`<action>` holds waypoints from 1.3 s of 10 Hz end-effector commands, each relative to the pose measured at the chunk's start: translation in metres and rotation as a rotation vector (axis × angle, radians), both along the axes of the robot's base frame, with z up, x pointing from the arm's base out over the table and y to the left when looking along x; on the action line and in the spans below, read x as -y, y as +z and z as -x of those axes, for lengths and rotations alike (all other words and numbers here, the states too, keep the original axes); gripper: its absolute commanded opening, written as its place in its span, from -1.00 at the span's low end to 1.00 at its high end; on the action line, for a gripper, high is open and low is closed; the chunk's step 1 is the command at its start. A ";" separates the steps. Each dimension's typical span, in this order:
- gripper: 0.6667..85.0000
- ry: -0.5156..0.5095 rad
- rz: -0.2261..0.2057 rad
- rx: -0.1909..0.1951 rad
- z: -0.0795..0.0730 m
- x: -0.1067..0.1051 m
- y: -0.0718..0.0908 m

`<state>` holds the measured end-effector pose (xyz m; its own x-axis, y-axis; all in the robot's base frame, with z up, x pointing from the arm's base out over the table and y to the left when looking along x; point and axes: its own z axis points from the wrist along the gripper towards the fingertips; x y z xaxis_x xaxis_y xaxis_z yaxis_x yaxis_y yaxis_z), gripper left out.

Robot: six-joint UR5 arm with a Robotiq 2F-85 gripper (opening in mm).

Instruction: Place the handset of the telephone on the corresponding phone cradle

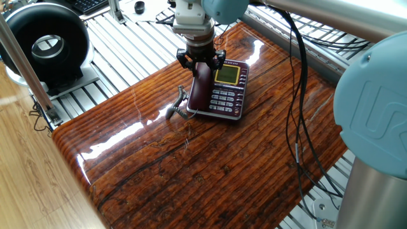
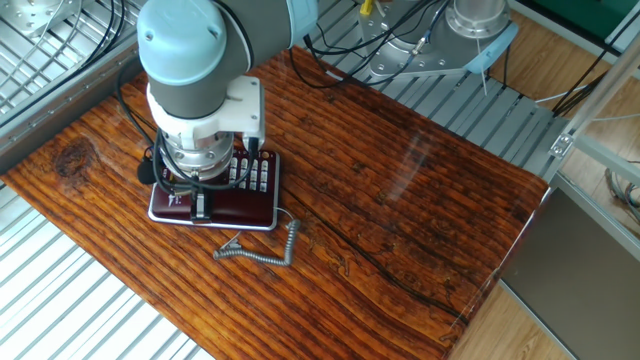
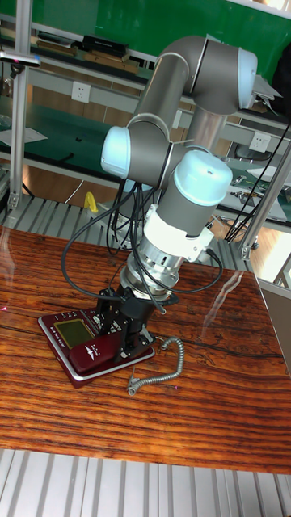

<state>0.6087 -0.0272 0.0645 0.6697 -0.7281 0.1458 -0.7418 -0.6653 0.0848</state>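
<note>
The dark maroon telephone (image 1: pixel 227 89) (image 2: pixel 255 175) (image 3: pixel 69 331) lies on the wooden table, its yellow-green screen and keypad showing. The handset (image 1: pixel 201 92) (image 2: pixel 225 212) (image 3: pixel 97 353) lies flat along the phone's left side, over the phone cradle, which it hides. My gripper (image 1: pixel 201 62) (image 2: pixel 192 197) (image 3: pixel 125 331) hangs straight down over the handset's far end. Its black fingers (image 1: pixel 183 60) stand spread on either side of the handset, wider than it, so it looks open. The grey coiled cord (image 1: pixel 178 105) (image 2: pixel 262 250) (image 3: pixel 158 363) trails onto the table beside the phone.
A black round device (image 1: pixel 48 41) sits on the slatted metal frame beyond the table's left corner. Black cables (image 1: pixel 296 127) hang from the arm over the table's right part. The wooden table (image 2: pixel 400 190) stretches away from the phone.
</note>
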 end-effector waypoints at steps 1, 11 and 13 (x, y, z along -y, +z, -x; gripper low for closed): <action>0.05 -0.005 -0.016 0.001 0.000 -0.003 0.000; 0.42 0.002 -0.022 -0.002 0.000 0.001 -0.001; 0.44 0.002 -0.025 -0.016 0.002 0.002 0.000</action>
<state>0.6080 -0.0295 0.0630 0.6760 -0.7245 0.1343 -0.7363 -0.6717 0.0826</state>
